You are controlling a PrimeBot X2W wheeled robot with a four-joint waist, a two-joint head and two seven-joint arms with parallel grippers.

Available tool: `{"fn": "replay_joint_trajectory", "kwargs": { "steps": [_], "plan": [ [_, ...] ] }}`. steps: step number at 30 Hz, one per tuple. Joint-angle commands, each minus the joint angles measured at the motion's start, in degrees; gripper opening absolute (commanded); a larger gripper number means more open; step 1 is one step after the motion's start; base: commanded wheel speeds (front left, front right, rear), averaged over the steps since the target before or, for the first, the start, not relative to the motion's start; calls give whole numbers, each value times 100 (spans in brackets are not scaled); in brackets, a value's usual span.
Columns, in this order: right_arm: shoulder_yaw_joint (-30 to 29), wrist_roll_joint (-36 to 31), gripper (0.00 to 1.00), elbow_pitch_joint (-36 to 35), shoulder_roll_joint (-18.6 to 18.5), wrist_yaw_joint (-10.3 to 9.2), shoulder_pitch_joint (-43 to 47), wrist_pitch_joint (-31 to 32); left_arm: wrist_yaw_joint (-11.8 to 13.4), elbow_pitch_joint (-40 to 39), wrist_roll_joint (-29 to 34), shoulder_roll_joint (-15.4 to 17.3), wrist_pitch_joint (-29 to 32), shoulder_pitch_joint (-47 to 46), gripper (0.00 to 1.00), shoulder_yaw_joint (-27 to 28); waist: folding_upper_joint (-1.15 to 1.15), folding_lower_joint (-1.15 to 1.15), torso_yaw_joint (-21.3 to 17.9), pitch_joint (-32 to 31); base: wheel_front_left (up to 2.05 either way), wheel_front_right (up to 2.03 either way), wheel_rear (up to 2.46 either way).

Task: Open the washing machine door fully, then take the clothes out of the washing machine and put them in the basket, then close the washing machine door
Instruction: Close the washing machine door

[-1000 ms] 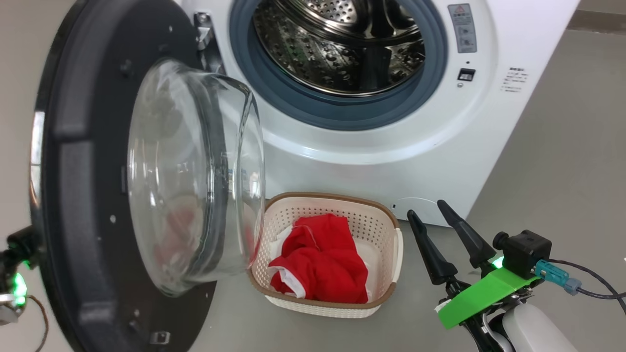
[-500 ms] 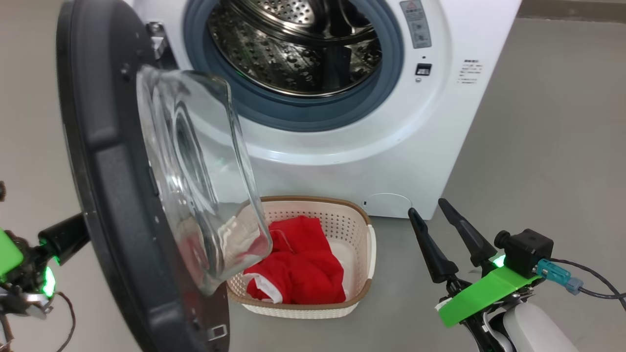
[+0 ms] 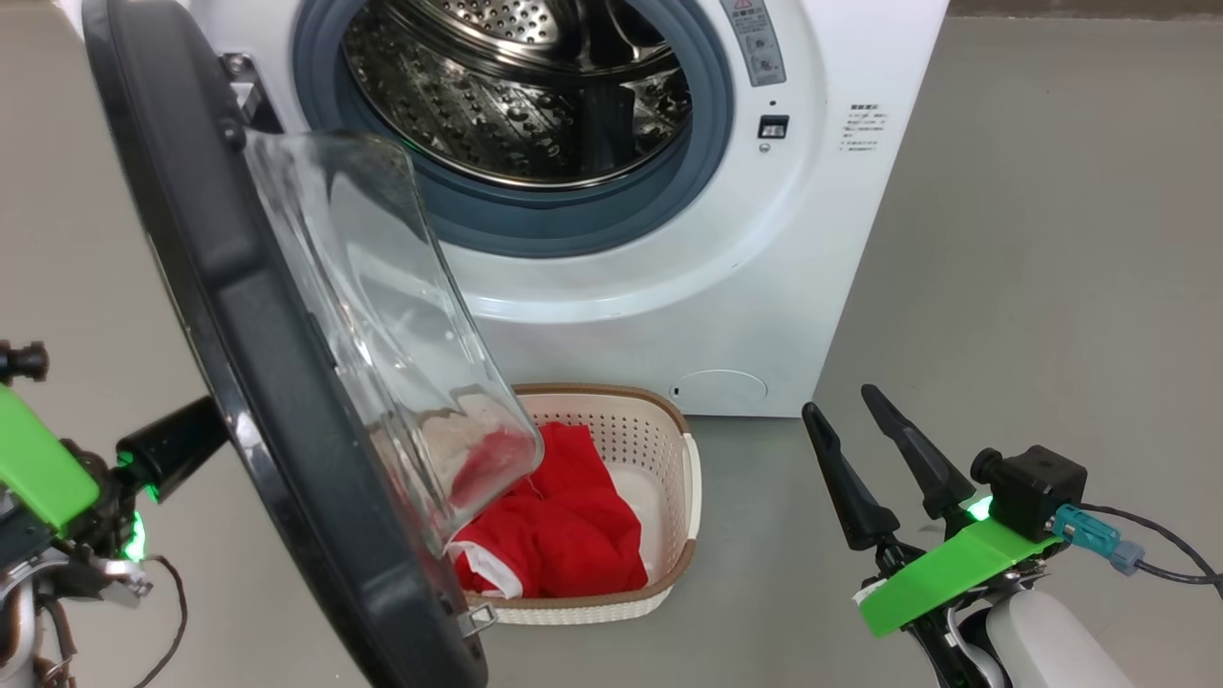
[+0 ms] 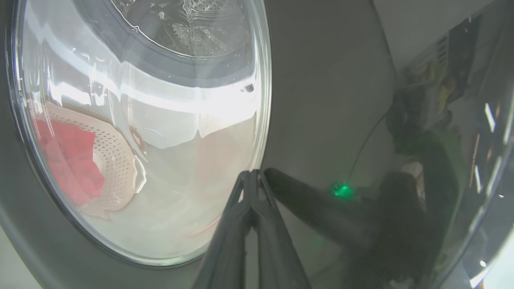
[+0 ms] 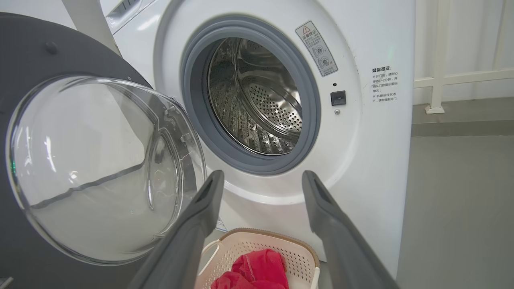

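The big white boxy washing machine [image 3: 841,239] stands on a smooth grey floor [image 3: 1051,287]; its round mouth shows a shiny steel drum [image 3: 516,105] full of little holes, with a soft grey-blue rubber ring [image 3: 573,229] around it. The large round door [image 3: 239,315], with its thick glossy black rim, stands swung out at the left of the head view, about halfway; a bulging clear glass bowl [image 3: 382,315] sticks out of its inner side.

The small cream-white plastic basket [image 3: 683,478], dotted with holes and edged with a brown woven-look rim, sits on the floor just in front of the machine; the door's lower part hides its left end in the head view. The soft bright red clothes [image 3: 564,535] with white trim lie crumpled inside the basket.

The left gripper [image 4: 251,176] is at the door's outer side; its two long dark fingers are pressed flat together with nothing between them; their tips meet their own mirror picture on the shiny black front, just beside the window's edge. The right gripper [image 3: 841,401] hangs in the air to the right of the basket, apart from it; its fingers are spread wide and hold nothing.
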Motion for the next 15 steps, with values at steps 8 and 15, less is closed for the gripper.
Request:
{"fn": "replay_joint_trajectory", "kwargs": {
  "steps": [8, 15],
  "plan": [
    [79, 26, 100, -172, 27, 9, -135, -27, -40, -325, 111, 8, -179, -387, 0, 128, 0, 0, -136, 43, 0, 0, 0],
    [86, 19, 100, -176, 32, 9, -173, -27, -96, -290, 260, -118, -394, -523, 0, 60, 0, 0, -271, 52, 0, 0, 0]
  ]
}}
